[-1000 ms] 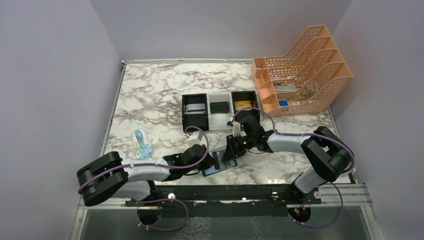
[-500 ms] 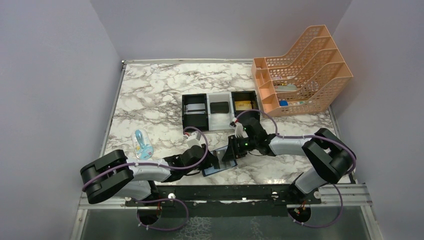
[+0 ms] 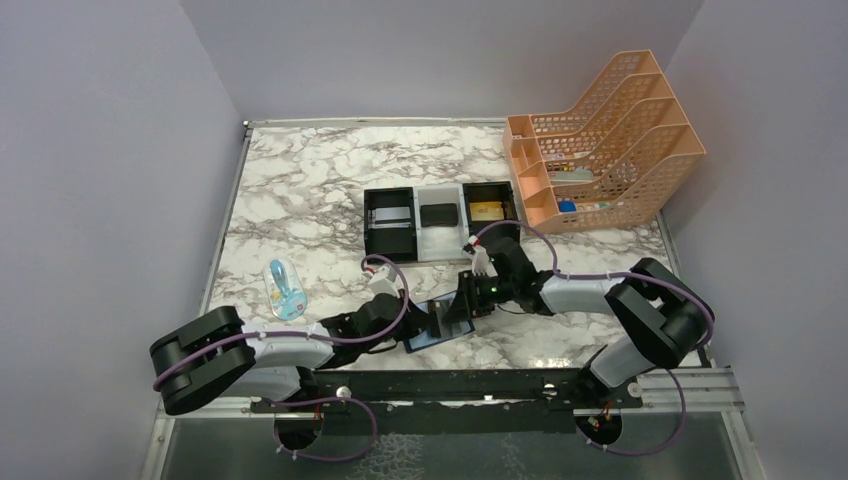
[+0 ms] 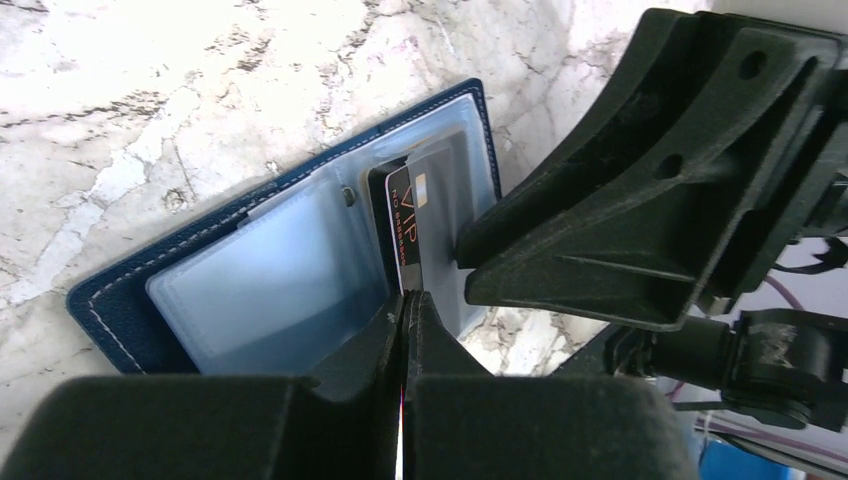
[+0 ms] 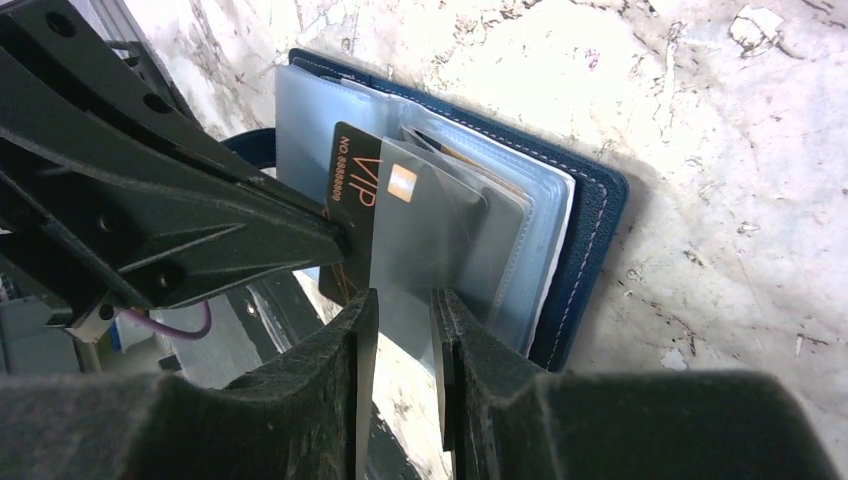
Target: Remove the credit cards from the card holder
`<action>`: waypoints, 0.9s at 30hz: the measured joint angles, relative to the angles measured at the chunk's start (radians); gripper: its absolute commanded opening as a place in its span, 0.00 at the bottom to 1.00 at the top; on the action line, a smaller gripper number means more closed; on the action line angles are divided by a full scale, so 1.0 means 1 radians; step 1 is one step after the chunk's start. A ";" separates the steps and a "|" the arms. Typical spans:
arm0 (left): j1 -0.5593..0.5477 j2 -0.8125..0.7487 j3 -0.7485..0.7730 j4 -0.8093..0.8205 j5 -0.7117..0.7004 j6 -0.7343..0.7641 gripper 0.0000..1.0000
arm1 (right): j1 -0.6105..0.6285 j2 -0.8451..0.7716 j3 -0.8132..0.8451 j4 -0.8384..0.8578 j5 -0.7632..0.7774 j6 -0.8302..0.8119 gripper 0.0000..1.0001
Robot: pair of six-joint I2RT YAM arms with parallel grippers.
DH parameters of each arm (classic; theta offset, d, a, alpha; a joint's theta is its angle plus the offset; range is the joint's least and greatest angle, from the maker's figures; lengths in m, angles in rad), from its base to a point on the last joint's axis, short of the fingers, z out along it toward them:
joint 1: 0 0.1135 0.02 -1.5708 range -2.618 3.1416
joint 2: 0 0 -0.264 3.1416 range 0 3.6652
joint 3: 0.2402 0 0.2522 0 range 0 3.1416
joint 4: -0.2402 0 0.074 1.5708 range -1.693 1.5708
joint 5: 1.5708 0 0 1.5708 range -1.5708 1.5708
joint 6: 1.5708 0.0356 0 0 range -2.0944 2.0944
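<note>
The card holder point(image 4: 250, 275) lies open on the worktop point(image 3: 300, 190). The left end effector point(image 4: 405, 305) is clamped on a black credit card point(image 4: 402, 225) protruding from the holder. The right end effector point(image 5: 400, 310), fingers slightly apart astride a clear pocket point(image 5: 430, 230), stands just beside that card. Box trays point(image 3: 367, 230) and a file rack point(image 3: 610, 130) stand behind.
</note>
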 measured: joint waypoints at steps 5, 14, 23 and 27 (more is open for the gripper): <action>-0.001 -0.051 -0.038 0.026 -0.001 -0.018 0.00 | 0.006 -0.027 -0.006 -0.011 0.040 -0.001 0.29; -0.001 -0.021 -0.037 0.038 0.000 -0.020 0.00 | 0.006 -0.036 0.006 -0.044 0.047 -0.018 0.29; -0.001 0.016 -0.014 0.047 0.001 -0.019 0.01 | 0.006 -0.009 0.039 -0.064 0.042 -0.026 0.29; -0.001 0.016 -0.014 0.044 0.001 -0.018 0.17 | 0.003 0.003 0.041 -0.055 0.030 -0.013 0.29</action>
